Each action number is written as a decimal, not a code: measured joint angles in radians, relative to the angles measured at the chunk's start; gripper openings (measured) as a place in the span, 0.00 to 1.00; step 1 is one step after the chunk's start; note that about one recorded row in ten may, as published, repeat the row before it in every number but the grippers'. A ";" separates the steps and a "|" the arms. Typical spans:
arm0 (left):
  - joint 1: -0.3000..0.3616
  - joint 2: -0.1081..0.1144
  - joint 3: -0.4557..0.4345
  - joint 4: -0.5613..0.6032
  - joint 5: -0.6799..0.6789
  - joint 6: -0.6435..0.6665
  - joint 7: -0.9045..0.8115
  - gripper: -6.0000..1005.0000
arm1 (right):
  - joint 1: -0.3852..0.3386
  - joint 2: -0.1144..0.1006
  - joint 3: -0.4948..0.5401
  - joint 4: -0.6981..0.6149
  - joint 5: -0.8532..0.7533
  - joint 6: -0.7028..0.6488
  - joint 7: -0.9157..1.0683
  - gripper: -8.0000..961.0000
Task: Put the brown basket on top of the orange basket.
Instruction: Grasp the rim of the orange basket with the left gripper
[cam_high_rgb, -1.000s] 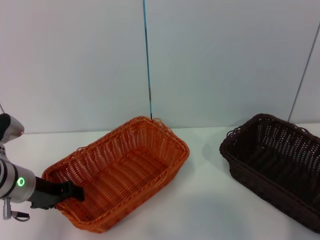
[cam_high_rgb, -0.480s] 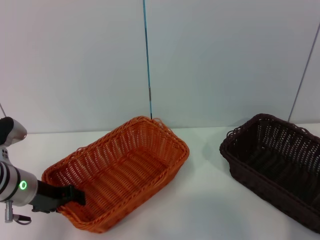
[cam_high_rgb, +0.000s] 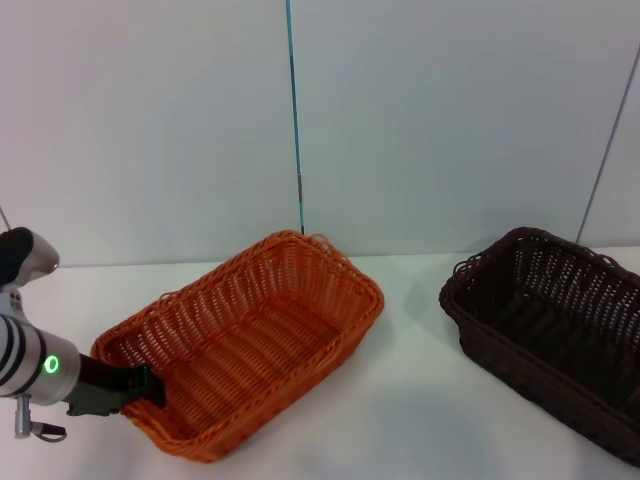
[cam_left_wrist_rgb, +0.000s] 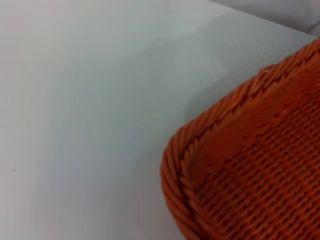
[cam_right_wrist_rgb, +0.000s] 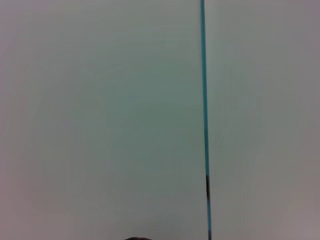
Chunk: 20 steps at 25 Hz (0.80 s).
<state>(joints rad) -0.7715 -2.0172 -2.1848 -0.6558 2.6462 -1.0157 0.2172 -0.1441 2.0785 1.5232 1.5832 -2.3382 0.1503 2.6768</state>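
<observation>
The orange basket (cam_high_rgb: 250, 345) lies at an angle on the white table, left of centre. My left gripper (cam_high_rgb: 141, 384) is at its near left corner, shut on the braided rim. The left wrist view shows that corner of the orange basket (cam_left_wrist_rgb: 240, 165) close up, without my fingers. The brown basket (cam_high_rgb: 550, 330) stands on the table at the far right, apart from the orange one, with its right end cut off by the picture's edge. My right gripper does not show in any view; the right wrist view shows only the wall.
A bare strip of white table (cam_high_rgb: 420, 400) separates the two baskets. The pale wall behind has a thin blue vertical line (cam_high_rgb: 293, 120) above the orange basket's far end.
The orange basket has shifted slightly to the right and turned a little, together with my left gripper at its corner. The brown basket has not moved.
</observation>
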 joint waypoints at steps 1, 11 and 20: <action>-0.001 0.000 0.009 -0.002 0.000 0.001 0.000 0.49 | 0.000 0.000 0.000 0.000 0.000 0.000 0.000 0.95; -0.005 -0.002 0.046 0.000 0.000 0.011 0.000 0.25 | 0.001 0.000 0.003 -0.003 -0.002 0.000 -0.001 0.95; -0.016 -0.001 0.052 0.004 0.051 -0.007 0.004 0.16 | 0.016 0.000 0.007 -0.019 -0.004 0.000 -0.002 0.95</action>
<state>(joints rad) -0.7880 -2.0181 -2.1323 -0.6514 2.6974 -1.0229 0.2208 -0.1285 2.0785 1.5300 1.5645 -2.3419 0.1503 2.6752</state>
